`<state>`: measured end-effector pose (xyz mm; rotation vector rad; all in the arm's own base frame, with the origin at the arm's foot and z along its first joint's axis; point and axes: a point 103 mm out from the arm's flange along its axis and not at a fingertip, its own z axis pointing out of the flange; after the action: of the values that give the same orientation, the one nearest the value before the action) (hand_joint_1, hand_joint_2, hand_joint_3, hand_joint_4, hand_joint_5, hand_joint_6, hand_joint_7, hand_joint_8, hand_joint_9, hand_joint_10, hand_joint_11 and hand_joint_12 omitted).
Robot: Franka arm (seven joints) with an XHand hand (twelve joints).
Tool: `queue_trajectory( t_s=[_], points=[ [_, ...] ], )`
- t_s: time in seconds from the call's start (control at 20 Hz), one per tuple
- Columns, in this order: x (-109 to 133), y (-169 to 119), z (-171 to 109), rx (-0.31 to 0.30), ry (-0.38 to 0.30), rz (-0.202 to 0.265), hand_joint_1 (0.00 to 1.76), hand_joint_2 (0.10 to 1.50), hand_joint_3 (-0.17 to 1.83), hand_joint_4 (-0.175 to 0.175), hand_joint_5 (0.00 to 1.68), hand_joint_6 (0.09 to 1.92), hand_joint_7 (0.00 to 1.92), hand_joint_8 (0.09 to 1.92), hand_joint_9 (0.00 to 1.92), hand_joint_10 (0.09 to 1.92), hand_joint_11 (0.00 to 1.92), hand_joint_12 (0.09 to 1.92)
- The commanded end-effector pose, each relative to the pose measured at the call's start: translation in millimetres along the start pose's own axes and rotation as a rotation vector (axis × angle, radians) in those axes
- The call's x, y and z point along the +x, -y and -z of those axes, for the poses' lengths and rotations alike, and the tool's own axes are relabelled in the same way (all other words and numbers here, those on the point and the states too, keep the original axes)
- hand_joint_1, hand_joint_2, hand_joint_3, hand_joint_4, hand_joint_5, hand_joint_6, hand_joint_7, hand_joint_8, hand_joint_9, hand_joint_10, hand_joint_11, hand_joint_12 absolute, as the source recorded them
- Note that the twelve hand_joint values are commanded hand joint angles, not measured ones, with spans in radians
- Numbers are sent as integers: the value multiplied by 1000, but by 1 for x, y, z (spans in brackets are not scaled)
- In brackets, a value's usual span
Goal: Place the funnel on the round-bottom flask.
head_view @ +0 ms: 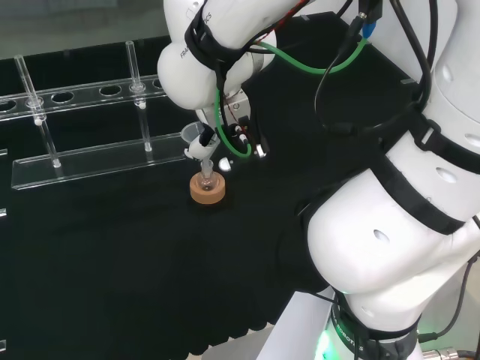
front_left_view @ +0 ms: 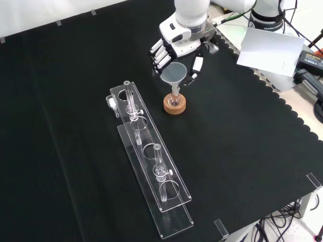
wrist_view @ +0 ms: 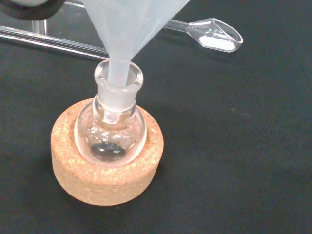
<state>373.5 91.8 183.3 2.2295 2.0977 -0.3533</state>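
now funnel (wrist_view: pixel 127 29) stem inside round-bottom flask (wrist_view: pixel 111 130) neck, on cork ring (wrist_view: pixel 105 168)

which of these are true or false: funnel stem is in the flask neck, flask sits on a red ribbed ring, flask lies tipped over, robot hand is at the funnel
1. The funnel stem is in the round-bottom flask neck. True.
2. The flask sits on a red ribbed ring. False: it sits in a cork ring.
3. The flask lies tipped over. False: it stands upright in the ring.
4. The robot hand is at the funnel. True: in the front view its fingers sit around the funnel's cone.
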Motion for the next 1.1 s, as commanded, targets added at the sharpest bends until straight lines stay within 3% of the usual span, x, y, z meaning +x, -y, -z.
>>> queue_trajectory(
  t_s=[0.05, 1.1],
  points=[
    [-1, -2, 0, -2, 10, 2, 823, 725, 609, -33, 816, 815, 600, 743, 746, 541, 466, 1273],
    [5, -6, -1, 2, 16, 9, 819, 722, 613, -41, 757, 818, 561, 744, 702, 561, 449, 1279]
  ],
)
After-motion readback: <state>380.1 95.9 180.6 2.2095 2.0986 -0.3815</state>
